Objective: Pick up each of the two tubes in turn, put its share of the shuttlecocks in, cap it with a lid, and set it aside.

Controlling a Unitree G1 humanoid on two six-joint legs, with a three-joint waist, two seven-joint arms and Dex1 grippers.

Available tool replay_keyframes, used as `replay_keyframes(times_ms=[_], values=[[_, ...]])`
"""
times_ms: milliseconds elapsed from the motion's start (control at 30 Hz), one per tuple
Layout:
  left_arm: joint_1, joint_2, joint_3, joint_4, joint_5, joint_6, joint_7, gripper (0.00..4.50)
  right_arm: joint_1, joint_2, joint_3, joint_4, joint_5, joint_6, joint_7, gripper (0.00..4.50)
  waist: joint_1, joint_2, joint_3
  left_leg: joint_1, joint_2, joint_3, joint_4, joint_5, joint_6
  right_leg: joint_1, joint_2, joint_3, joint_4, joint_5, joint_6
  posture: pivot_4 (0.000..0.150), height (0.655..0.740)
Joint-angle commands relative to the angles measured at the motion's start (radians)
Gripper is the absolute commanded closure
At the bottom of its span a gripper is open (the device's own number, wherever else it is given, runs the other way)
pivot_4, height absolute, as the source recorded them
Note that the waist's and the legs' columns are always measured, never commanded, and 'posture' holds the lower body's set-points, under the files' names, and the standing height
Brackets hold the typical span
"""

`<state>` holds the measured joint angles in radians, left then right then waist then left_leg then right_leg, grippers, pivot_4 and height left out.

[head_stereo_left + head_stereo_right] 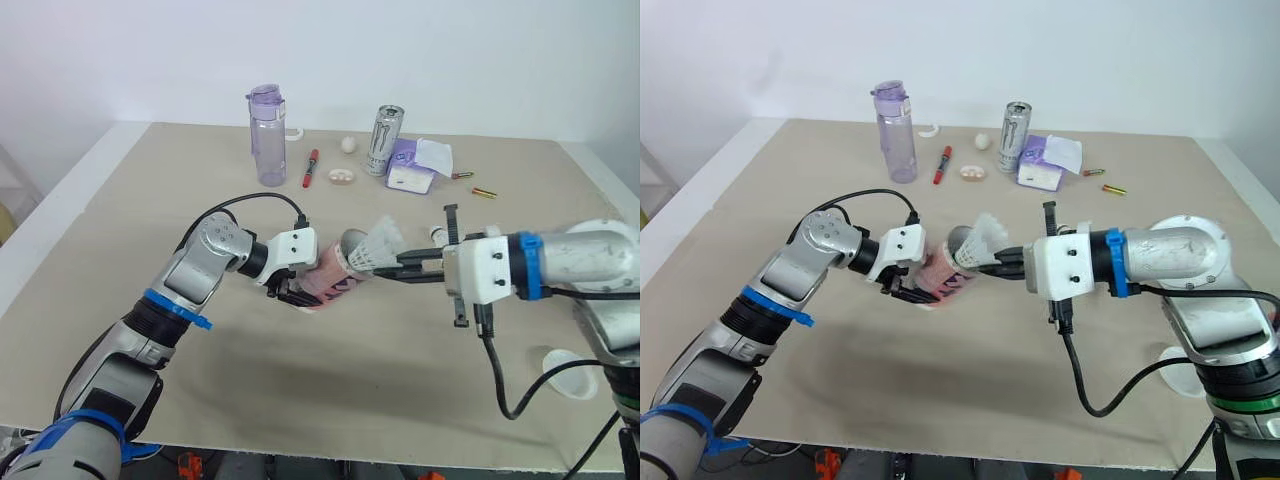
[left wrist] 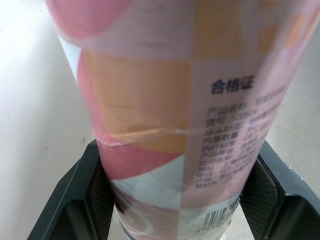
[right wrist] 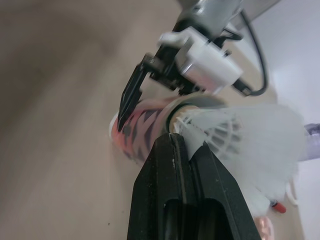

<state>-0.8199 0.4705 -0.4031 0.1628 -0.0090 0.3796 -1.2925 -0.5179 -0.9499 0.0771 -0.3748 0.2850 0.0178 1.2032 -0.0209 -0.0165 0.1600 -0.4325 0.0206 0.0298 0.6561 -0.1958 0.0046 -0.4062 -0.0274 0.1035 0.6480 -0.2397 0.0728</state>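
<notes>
The left gripper [image 1: 292, 290] was clamped on the pink tube [image 1: 328, 276] and held it tilted over the middle of the table [image 1: 300, 400], open mouth toward 3 o'clock. The right gripper [image 1: 388, 266] had its fingers closed on a white shuttlecock [image 1: 381, 243] at that mouth. From the tube, a white lid [image 1: 568, 372] lay at 4 o'clock near the table's front edge. A bottle [image 1: 267, 135] stood at 11 o'clock and a can [image 1: 383, 140] at 1 o'clock, both well apart from the tube.

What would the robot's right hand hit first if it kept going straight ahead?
Most likely the open mouth of the pink tube held by the left hand; the shuttlecock pinched in the right hand sits right at it.
</notes>
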Motion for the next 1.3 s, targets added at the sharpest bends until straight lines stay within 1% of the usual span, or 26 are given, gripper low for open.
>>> replay_keyframes(times_ms=[33,67,100,167,200,233,267,333,400,433,500,533,600,700,767,833,933,1067,1300], values=[[0.016,-0.006,-0.016,-0.008,0.014,0.017,0.03,1.38,-0.053,0.011,0.009,0.004,-0.017,-0.032,0.018,3.81,0.0,0.0,0.0,0.0,0.0,0.0,0.0,0.0,0.0,0.0,0.0,0.0,0.0,0.0,0.0,0.15,0.74],[0.018,-0.006,-0.016,-0.011,0.015,0.019,0.031,1.38,-0.058,0.013,0.011,0.005,-0.017,-0.033,0.023,3.66,0.001,0.0,0.0,0.0,0.0,0.0,0.0,0.0,0.0,0.0,0.0,0.0,0.0,0.0,0.0,0.15,0.74],[0.019,-0.006,-0.016,-0.012,0.014,0.02,0.031,1.38,-0.065,0.016,0.013,0.008,-0.017,-0.034,0.026,3.13,0.001,0.0,0.0,-0.001,0.0,-0.001,0.0,0.0,0.0,0.0,0.0,0.0,0.0,0.0,0.0,0.15,0.74],[0.022,-0.003,-0.016,-0.013,0.016,0.018,0.031,1.38,-0.078,0.021,0.007,0.013,-0.011,-0.03,0.026,2.49,0.001,0.0,0.0,-0.001,0.0,-0.001,0.0,0.0,0.0,0.0,0.0,0.0,0.0,0.0,0.0,0.15,0.74],[0.023,-0.002,-0.016,-0.015,0.016,0.019,0.031,1.38,-0.083,0.024,0.001,0.013,-0.001,-0.021,0.022,2.03,0.001,0.0,0.0,-0.001,0.0,-0.001,0.0,0.0,0.0,0.0,0.0,0.0,0.0,0.0,0.0,0.15,0.74],[0.024,-0.002,-0.017,-0.016,0.015,0.02,0.03,1.38,-0.086,0.028,-0.011,0.011,0.017,-0.001,0.015,2.03,0.001,0.0,0.0,-0.001,0.0,-0.001,0.0,0.0,0.0,0.0,0.0,0.0,0.0,0.0,0.0,0.15,0.74],[0.025,-0.002,-0.018,-0.019,0.015,0.023,0.031,1.38,-0.086,0.029,-0.021,0.009,0.032,0.012,0.009,1.8,0.001,0.0,0.0,-0.001,0.0,-0.001,0.0,0.0,0.0,0.0,0.0,-0.001,0.0,0.0,0.0,0.15,0.74],[0.027,-0.001,-0.02,-0.021,0.016,0.023,0.031,1.38,-0.07,0.043,-0.075,0.0,0.104,0.111,-0.049,1.11,0.002,0.0,0.0,-0.001,0.0,-0.001,0.0,0.0,0.0,0.0,0.0,-0.001,0.0,0.0,0.0,0.15,0.74],[0.028,-0.001,-0.021,-0.024,0.015,0.024,0.032,1.38,-0.045,0.058,-0.139,-0.012,0.177,0.237,-0.126,0.3,0.002,0.0,0.0,-0.001,0.0,-0.002,0.0,0.0,0.0,0.0,-0.001,-0.001,0.0,0.0,0.0,0.15,0.74],[0.029,0.0,-0.021,-0.024,0.015,0.024,0.032,1.38,-0.013,0.068,-0.188,-0.014,0.211,0.33,-0.195,0.12,0.002,-0.001,0.0,-0.001,0.0,-0.002,0.0,0.0,0.0,0.0,-0.001,-0.001,0.0,0.0,0.0,0.15,0.74],[0.029,-0.001,-0.022,-0.024,0.014,0.023,0.031,1.38,0.06,0.122,-0.288,-0.018,0.269,0.504,-0.368,0.12,0.002,-0.002,-0.001,-0.002,0.0,-0.003,0.0,0.0,0.0,0.001,-0.001,-0.002,0.0,0.003,-0.005,0.15,0.74],[0.03,-0.002,-0.023,-0.023,0.015,0.022,0.032,1.38,0.089,0.147,-0.32,-0.022,0.282,0.558,-0.431,0.12,0.004,-0.005,-0.003,-0.002,0.0,-0.003,0.0,0.0,0.0,0.001,-0.001,-0.002,0.0,0.003,-0.005,0.15,0.74],[0.032,-0.004,-0.025,-0.021,0.016,0.019,0.032,1.38,0.14,0.205,-0.36,-0.05,0.289,0.624,-0.542,0.12,0.004,-0.006,-0.003,-0.003,0.001,-0.003,0.0,0.0,0.0,0.0,-0.002,-0.003,0.0,0.003,-0.007,0.15,0.74],[0.032,-0.006,-0.026,-0.019,0.017,0.017,0.032,1.38,0.211,0.303,-0.393,-0.111,0.276,0.688,-0.704,0.12,0.003,-0.006,-0.003,-0.003,0.0,-0.002,0.0,0.0,0.0,-0.001,-0.002,-0.003,0.0,0.003,-0.007,0.15,0.74],[0.028,-0.009,-0.027,-0.013,0.018,0.013,0.032,1.38,0.273,0.385,-0.409,-0.147,0.245,0.711,-0.824,0.12,0.003,-0.006,-0.003,-0.003,0.0,-0.003,0.0,0.0,0.0,-0.001,-0.001,-0.003,0.0,0.002,-0.005,0.15,0.74],[0.026,-0.011,-0.027,-0.008,0.019,0.011,0.033,1.38,0.336,0.441,-0.406,-0.162,0.208,0.713,-0.907,0.12,0.004,-0.006,-0.004,-0.004,0.0,-0.003,0.001,0.0,0.001,-0.001,-0.001,-0.003,0.0,0.0,-0.001,0.15,0.74],[0.028,-0.011,-0.027,-0.007,0.02,0.01,0.033,1.38,0.387,0.492,-0.398,-0.145,0.174,0.703,-0.963,0.12,0.003,-0.006,-0.004,-0.004,0.0,-0.004,0.001,0.0,0.001,0.0,-0.001,-0.004,0.0,-0.001,0.001,0.15,0.74],[0.03,-0.01,-0.026,-0.01,0.021,0.011,0.033,1.38,0.417,0.541,-0.376,-0.093,0.152,0.681,-0.986,0.12,0.003,-0.006,-0.004,-0.004,-0.001,-0.002,0.0,0.001,0.001,-0.001,-0.002,-0.002,0.0,0.0,0.001,0.15,0.74],[0.026,-0.008,-0.022,-0.006,0.022,0.01,0.032,1.38,0.353,0.57,-0.354,0.058,0.112,0.612,-0.983,0.12,0.0,-0.006,-0.004,-0.004,0.0,-0.002,0.001,0.001,0.002,0.0,-0.002,-0.003,0.0,0.0,0.001,0.15,0.74]])
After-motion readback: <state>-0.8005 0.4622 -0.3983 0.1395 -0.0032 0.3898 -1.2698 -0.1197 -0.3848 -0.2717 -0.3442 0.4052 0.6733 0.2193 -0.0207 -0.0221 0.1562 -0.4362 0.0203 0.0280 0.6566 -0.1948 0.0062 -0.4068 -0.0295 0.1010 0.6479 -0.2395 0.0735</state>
